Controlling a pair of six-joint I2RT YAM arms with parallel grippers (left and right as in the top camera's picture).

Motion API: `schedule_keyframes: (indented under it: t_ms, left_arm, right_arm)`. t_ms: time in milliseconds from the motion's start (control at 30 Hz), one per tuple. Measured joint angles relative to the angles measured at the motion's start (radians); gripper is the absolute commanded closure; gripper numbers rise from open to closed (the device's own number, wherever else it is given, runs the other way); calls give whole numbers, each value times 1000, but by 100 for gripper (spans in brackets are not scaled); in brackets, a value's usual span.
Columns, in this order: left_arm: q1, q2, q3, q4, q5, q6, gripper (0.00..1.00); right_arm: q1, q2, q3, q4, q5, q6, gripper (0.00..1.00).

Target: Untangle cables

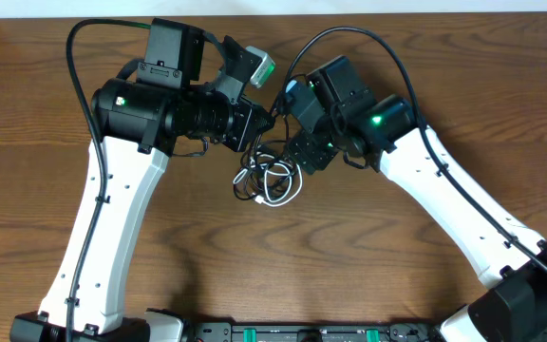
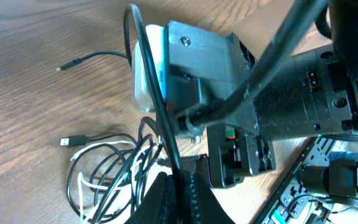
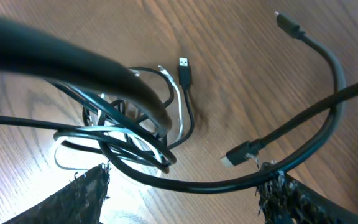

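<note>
Left jaws are pressing together on what looks like one black cable (image 2: 164, 121), which is running up out of the pinch and away from the heap. Lifting a single strand this way is probably meant to draw it clear of the rest. Right jaws are standing spread wide, with another black strand (image 3: 197, 184) passing across the gap between the fingers (image 3: 92, 193) without being squeezed, so I judge they are lining up for a second hold. The cables (image 1: 269, 182) are lying in a loose knot of loops on the bench (image 1: 368, 285), between and just below the two wrists. A white cable (image 3: 178, 106) is threading through the black ones, and a USB plug (image 3: 185, 70) is sticking out at the edge. Both arms (image 1: 112, 218) are leaning inward over the knot from either side, likely so that each can pull the opposite way.
</note>
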Motion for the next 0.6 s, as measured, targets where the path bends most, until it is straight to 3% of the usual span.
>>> schedule_keyframes:
  t_ms: [600]
  left_arm:
    - [0, 0, 0, 0, -1, 0, 93]
  right_arm:
    - [-61, 0, 0, 17, 7, 3, 27]
